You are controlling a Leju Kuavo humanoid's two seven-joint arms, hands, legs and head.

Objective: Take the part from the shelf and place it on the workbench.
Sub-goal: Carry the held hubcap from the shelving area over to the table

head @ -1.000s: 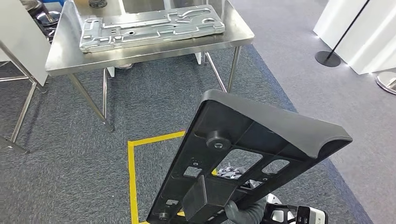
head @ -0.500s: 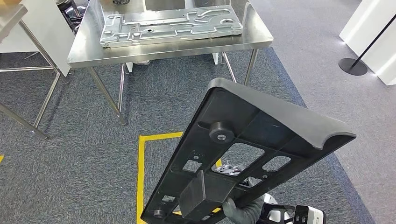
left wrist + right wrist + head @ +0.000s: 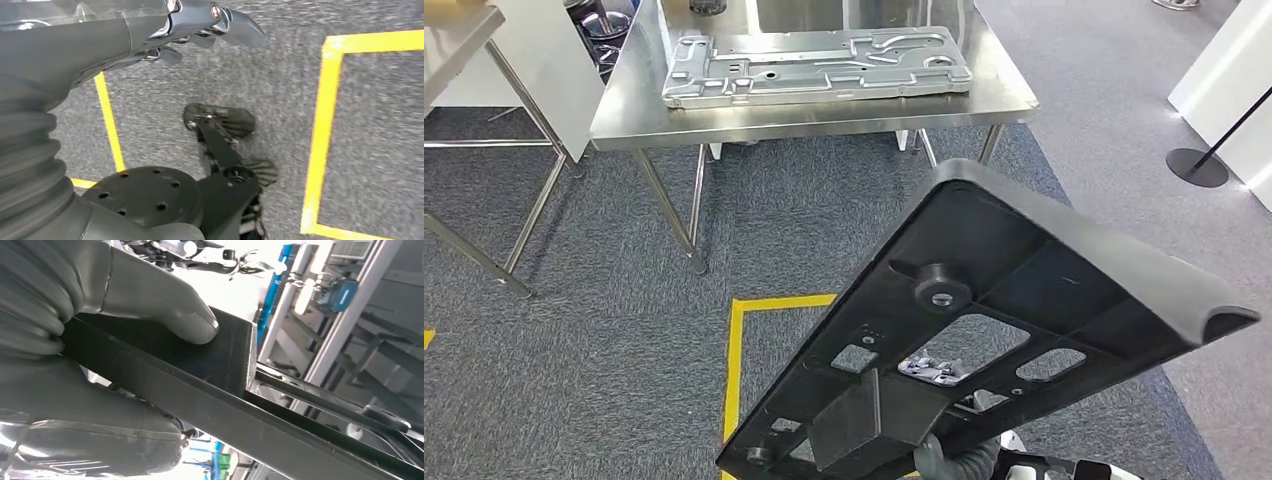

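A large black moulded part with cut-outs and a round boss hangs tilted in front of me, its far end raised. My right hand grips its near lower edge from beneath. In the right wrist view the thumb presses on the black part, with the fingers wrapped under it. The steel workbench stands ahead across the carpet, with an embossed metal plate lying on it. My left hand hangs over the floor, holding nothing, its fingers loosely apart.
A yellow tape square marks the grey carpet between me and the bench. The legs of another steel table and a white panel stand at the left. A black stanchion base sits at the right.
The whole picture has shifted: the camera has turned, so the workbench sits further right and more central. The black part stays in my right hand, now further right and larger in view.
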